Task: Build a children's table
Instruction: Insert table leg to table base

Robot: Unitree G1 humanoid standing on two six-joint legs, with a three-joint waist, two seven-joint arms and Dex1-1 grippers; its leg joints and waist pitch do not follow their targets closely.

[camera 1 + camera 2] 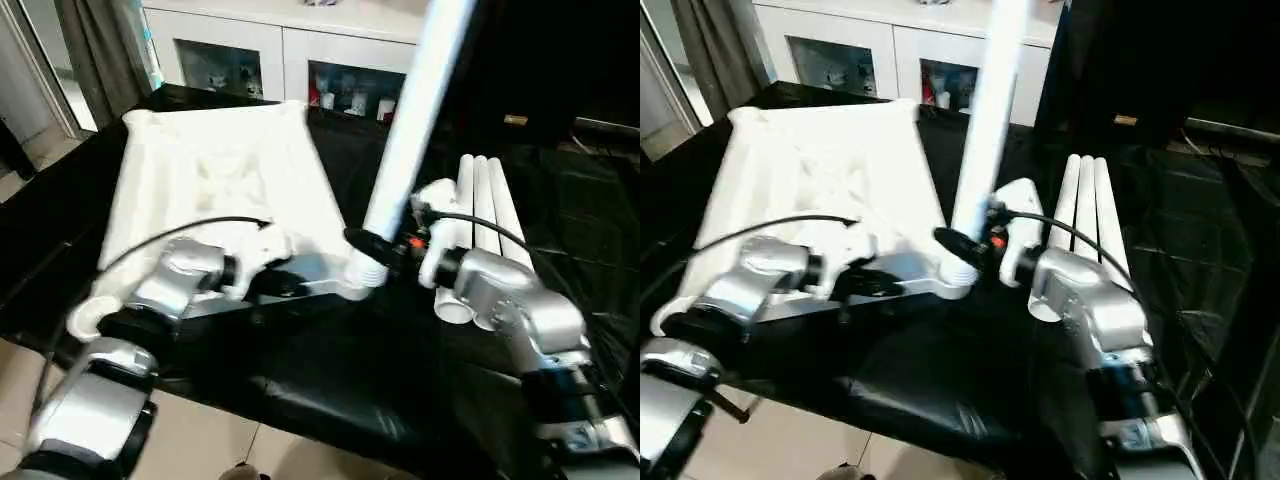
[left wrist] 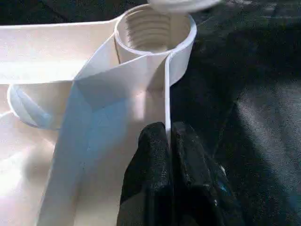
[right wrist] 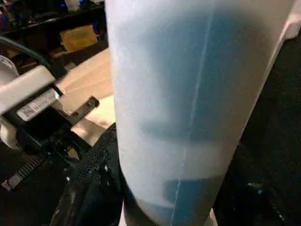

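The tabletop (image 1: 215, 175) lay upside down on the black-covered surface (image 1: 330, 370), its ribbed underside facing up, and I take it as my landmark.

My left end effector (image 2: 167, 141) was closed down narrow on the thin upright rim wall of the tabletop, one black finger (image 2: 148, 165) on each side of that wall, just short of the near corner socket (image 2: 153, 33). That socket was round and open, with threads visible inside it.

My right end effector (image 1: 385, 245) held one white tube leg (image 1: 410, 120) at its lower part, the fingers partly spread around the tube. The leg stood steeply, tilted a little away from the tabletop at its top, with its ribbed lower end (image 1: 362, 275) right at the near corner socket. I could not tell whether that end was already seated in the socket or only resting at its mouth.

Three more legs (image 1: 485, 225) lay side by side on the surface, touching one another, beyond the tabletop's edge on the side of my right arm, with the upright leg between them and the tabletop.

Behind the tabletop's far edge stood a white cabinet (image 1: 270, 45) with glass doors.
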